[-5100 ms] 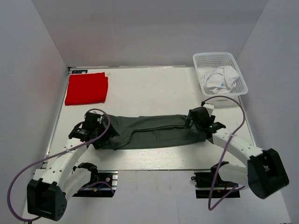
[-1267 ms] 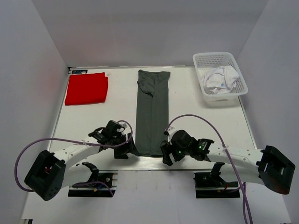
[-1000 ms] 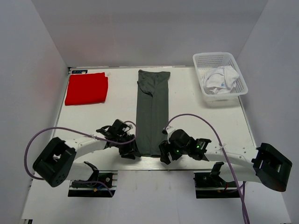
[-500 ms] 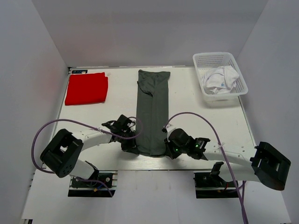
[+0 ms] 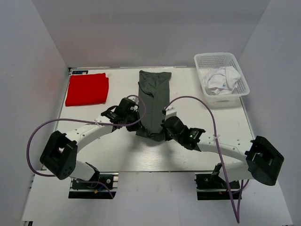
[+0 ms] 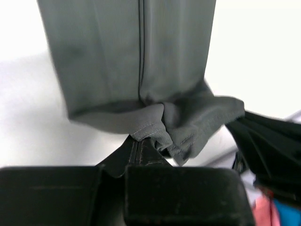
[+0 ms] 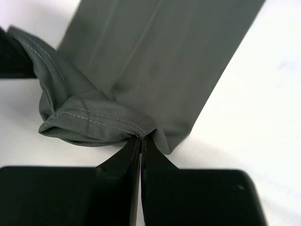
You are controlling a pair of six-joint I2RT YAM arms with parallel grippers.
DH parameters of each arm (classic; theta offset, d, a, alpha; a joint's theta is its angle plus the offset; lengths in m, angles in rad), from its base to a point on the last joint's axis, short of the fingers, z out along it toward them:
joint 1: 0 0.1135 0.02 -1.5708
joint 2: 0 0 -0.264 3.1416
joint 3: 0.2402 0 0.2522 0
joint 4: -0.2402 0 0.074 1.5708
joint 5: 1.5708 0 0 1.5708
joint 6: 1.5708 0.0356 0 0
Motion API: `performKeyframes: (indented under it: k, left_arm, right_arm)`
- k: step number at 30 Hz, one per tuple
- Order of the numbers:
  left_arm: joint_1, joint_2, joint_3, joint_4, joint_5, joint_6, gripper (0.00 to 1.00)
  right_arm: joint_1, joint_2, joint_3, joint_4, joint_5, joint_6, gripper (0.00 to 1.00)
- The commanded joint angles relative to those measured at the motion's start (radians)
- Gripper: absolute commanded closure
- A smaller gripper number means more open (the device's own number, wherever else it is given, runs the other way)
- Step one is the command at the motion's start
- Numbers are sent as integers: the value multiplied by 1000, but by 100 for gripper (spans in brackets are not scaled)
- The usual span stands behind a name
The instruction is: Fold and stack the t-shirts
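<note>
Left hand (image 6: pixel 141 143) and right hand (image 7: pixel 141 139) each clamp the near hem of the dark grey-green t-shirt (image 5: pixel 153 96).

The t-shirt lies as a long narrow strip down the middle of the tabletop (image 5: pixel 188 101), its far end flat near the back edge and its near end gathered between the two hands. The left hand's fingers are closed tight on the hem's left corner, with cloth bunched over their tips. The right hand's fingers are shut on the right corner, where a stitched fold piles up against them. A folded red t-shirt (image 5: pixel 87 89) sits at the far left corner, well apart from the strip. A crumpled white t-shirt (image 5: pixel 220 79) lies inside the white mesh basket (image 5: pixel 225 98) at the far right.
</note>
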Motion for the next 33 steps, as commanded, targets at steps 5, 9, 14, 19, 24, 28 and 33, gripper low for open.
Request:
performKeyframes:
  k: [5,9,14,19,24,28,33]
  left_arm:
    - [28,88,214,17,-242,6,100]
    - [58,186,331,7,-270,41,100]
    - [92,287,452,-12,-290,57,100]
    - [129,359,524,17,-243,76,100]
    - [166,462,638,-1,-210,86,100]
    - [185,534,688,8,-187,95,100]
    - [207,627,755,-1,-157,86,100]
  right_arm:
    - [-73,93,160,97,215,-6,100]
    - [-125,130,217,111,252,-27,100]
    - [-183,185,274,156,238,-78,100]
    - [-249,273,330,215,200,-133,100]
    - [-302,363,414,261,143,-169,100]
    - [-338,438,471,254,77,-172,100]
    - [-387,541,568,226,48,-161,100]
